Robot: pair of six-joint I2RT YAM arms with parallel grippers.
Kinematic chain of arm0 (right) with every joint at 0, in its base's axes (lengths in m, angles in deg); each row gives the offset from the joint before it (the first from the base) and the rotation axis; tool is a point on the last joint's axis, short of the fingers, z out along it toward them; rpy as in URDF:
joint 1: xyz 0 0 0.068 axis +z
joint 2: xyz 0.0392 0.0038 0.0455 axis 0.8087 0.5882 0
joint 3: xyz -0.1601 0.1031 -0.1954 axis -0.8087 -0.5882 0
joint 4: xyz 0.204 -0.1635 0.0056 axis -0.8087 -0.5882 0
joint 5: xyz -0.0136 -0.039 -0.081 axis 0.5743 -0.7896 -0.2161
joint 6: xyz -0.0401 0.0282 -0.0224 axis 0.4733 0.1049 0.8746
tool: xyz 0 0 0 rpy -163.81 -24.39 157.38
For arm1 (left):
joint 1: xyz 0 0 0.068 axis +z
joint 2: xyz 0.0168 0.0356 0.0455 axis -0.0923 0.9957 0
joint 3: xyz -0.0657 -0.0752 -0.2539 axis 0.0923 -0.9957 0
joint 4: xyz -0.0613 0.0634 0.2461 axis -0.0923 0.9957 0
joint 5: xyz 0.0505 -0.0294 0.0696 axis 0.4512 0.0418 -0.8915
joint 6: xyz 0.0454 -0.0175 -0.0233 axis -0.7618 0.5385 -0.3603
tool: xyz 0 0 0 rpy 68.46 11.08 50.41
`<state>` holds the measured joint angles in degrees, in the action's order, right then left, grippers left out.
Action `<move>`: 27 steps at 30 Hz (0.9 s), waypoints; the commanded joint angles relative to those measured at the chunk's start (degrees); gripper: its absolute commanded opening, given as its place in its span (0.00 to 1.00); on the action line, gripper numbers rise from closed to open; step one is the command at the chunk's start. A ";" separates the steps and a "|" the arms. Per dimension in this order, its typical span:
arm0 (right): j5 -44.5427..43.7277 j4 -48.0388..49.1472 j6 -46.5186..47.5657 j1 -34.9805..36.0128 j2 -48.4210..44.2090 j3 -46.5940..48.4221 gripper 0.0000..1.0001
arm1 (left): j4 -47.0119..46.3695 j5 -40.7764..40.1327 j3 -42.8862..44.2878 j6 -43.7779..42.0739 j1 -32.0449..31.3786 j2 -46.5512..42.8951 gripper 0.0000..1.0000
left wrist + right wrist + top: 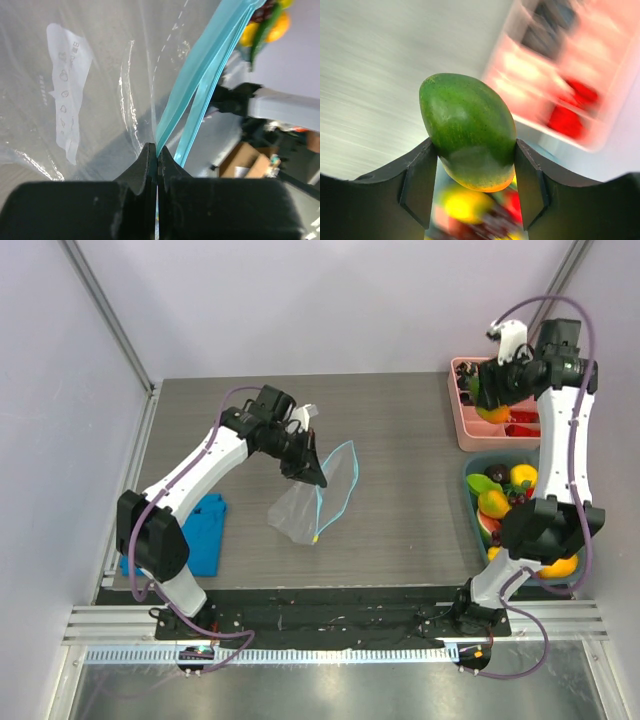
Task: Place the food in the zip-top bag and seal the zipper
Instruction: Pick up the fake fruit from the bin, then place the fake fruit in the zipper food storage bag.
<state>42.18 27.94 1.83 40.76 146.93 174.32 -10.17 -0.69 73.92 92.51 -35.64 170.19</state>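
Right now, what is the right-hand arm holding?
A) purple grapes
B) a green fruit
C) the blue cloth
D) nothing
B: the right gripper is shut on a green fruit with a yellow-orange underside, clamped from both sides in the wrist view.

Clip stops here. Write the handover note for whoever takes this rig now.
Left pincer: shut on the bag at its edge beside the zipper, bag held up mid-table, mouth open.
Right pincer: shut on a green fruit, over the pink tray.
Done: nothing visible in the bag.
Left: bag this fruit, then the other fruit from the teal bin, then seal.
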 commanded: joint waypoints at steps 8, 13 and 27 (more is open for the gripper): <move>35.89 63.94 -77.30 12.14 -25.71 -29.84 0.01 | -10.01 15.56 2.44 9.77 0.29 -0.12 0.00; 28.96 65.47 -75.16 27.23 -28.27 -33.39 0.01 | -12.48 18.29 0.16 12.50 0.29 -0.21 0.00; 16.64 52.73 -48.89 41.69 -35.38 -50.79 0.01 | -14.24 21.10 -2.40 13.82 2.84 0.50 0.00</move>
<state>63.51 83.22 -56.97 82.16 115.92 125.95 -22.47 16.71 72.83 105.27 -34.31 170.74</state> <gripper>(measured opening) 0.607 0.016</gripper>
